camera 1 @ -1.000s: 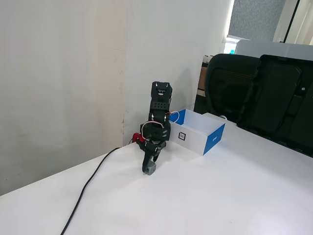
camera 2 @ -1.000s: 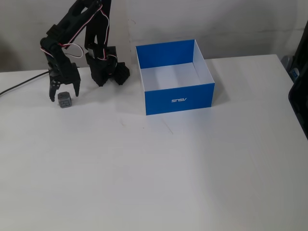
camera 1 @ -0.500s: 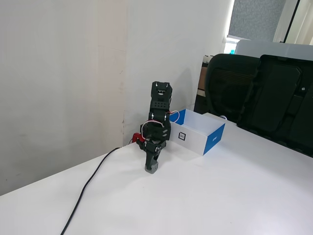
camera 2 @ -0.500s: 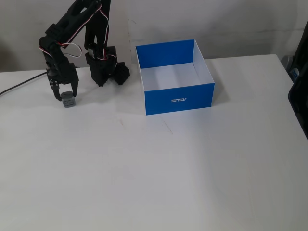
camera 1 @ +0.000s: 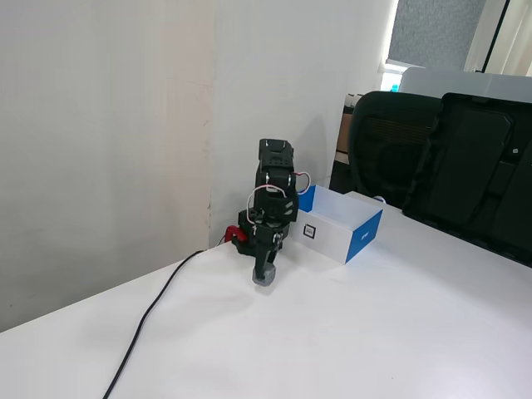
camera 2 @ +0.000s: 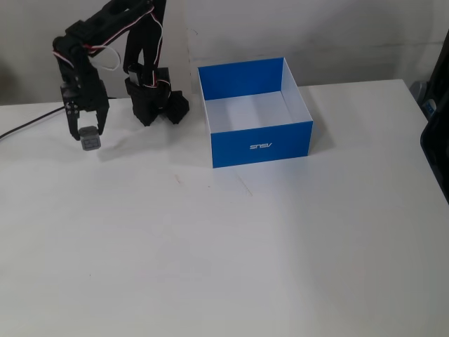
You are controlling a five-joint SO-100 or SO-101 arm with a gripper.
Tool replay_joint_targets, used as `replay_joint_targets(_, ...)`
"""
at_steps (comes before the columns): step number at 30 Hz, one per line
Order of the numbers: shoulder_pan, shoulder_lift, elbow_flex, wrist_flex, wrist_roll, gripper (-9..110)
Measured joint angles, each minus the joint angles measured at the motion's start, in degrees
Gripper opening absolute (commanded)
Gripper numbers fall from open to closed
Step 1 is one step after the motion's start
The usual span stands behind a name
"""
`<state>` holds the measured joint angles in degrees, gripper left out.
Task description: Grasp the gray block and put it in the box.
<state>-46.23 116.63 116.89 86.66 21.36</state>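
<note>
Across both fixed views a white table (camera 2: 245,260) is spread, and on it the box (camera 2: 261,146) is set, open at the top, its blue wall with a small logo turned toward the camera in a fixed view and its white inside seen empty. Well to the left of the box in that view, the black arm (camera 2: 105,28) is bent over from its base (camera 2: 154,105), with the gripper (camera 2: 89,135) pointed straight down. A black cable (camera 1: 150,320) is laid across the table toward the arm. Between the fingertips the gray block (camera 2: 90,141) is pinched, the fingers being closed against its two sides; the block is seen at the very tip of the gripper (camera 1: 264,274) and appears slightly raised off the tabletop.
</note>
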Motion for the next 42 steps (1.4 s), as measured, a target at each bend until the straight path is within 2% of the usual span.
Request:
replay_joint_targets(15, 12.30, 10.63, -10.90, 10.20, 0.00, 0)
replay_joint_targets(27, 24.61, 11.34, -24.52, 12.13, 0.09, 0)
replay_joint_targets(42, 44.03, 8.09, -30.41, 12.92, 0.26, 0)
